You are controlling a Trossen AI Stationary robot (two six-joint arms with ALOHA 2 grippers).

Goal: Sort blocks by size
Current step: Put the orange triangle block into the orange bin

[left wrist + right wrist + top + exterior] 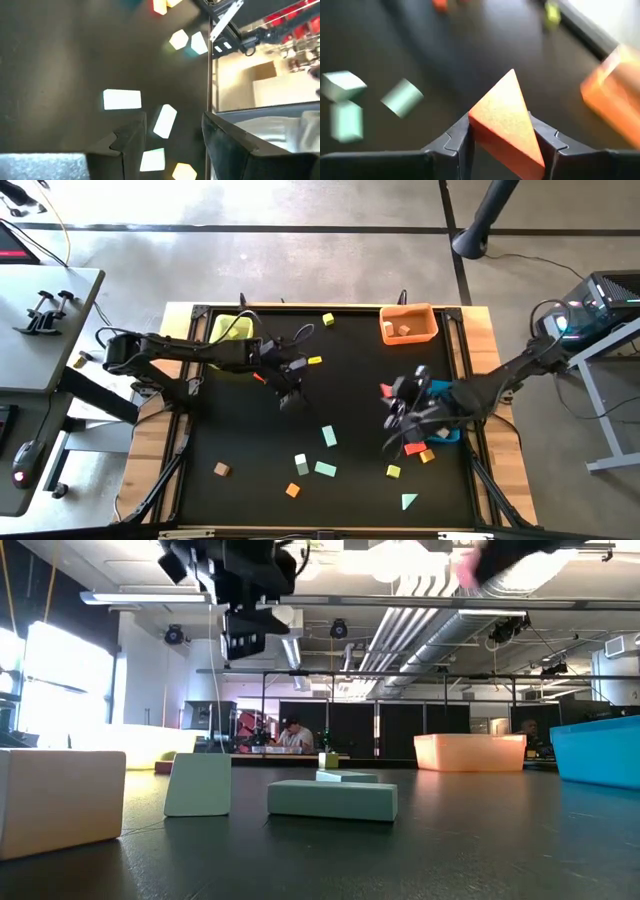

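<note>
My right gripper [398, 430] is over the table's right half, beside the blue bin [441, 392], and is shut on an orange triangular block [502, 122]. My left gripper [290, 388] hangs open and empty above the table's left middle; its wrist view [172, 145] looks down on several mint and yellow blocks [122, 99] lying flat on the black mat. Other blocks are scattered on the mat: mint pieces [326, 470], a yellow one [393, 471], an orange one [292, 490], a tan one [221, 469] and a mint triangle [408, 501]. My right gripper pinches the orange triangular block by its sides between its two fingers. One pointed corner [512, 75] sticks out past the fingertips. The fingers slant down from the table's right side. The block is lifted clear of the mat.
A yellow bin [230, 330] stands at the far left and an orange bin [408, 326] at the far right, holding a block or two. Small yellow blocks [327, 319] and red ones [385, 390] lie toward the far side. A raised frame runs around the mat [470, 380].
</note>
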